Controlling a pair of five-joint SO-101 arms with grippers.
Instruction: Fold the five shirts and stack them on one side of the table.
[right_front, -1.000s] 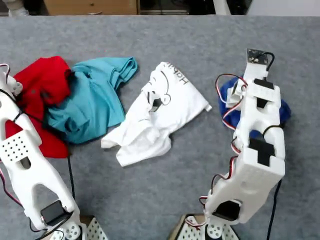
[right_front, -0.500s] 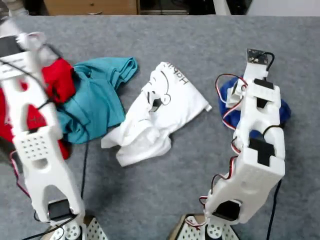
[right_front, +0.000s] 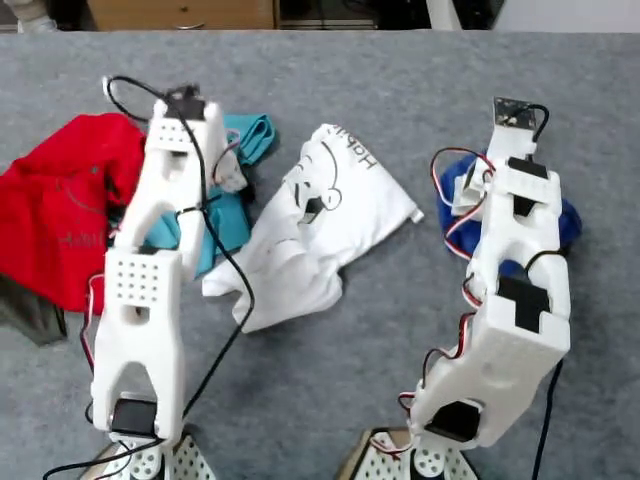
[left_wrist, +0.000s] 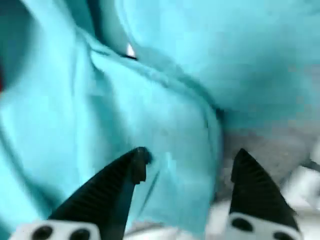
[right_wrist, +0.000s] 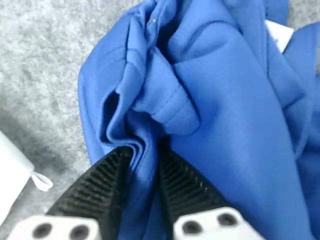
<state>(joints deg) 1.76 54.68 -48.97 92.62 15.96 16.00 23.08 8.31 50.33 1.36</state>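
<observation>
Left jaws wide open over crumpled teal shirt (left_wrist: 165, 100), which lies between red shirt (right_front: 60, 210) and white shirt (right_front: 320, 220) on counter (right_front: 400, 80). Right jaws pinch fold of blue shirt (right_wrist: 225, 100). Cloth looks soft, limp, light; probably best taken at raised fold or hem.

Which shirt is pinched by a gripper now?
The blue shirt: the right gripper is shut on a fold of it. The left gripper hangs open above the teal shirt.

Upside-down lettering by a cartoon print on white shirt (right_front: 330, 215), faint unreadable lettering on red shirt (right_front: 60, 215)
</observation>
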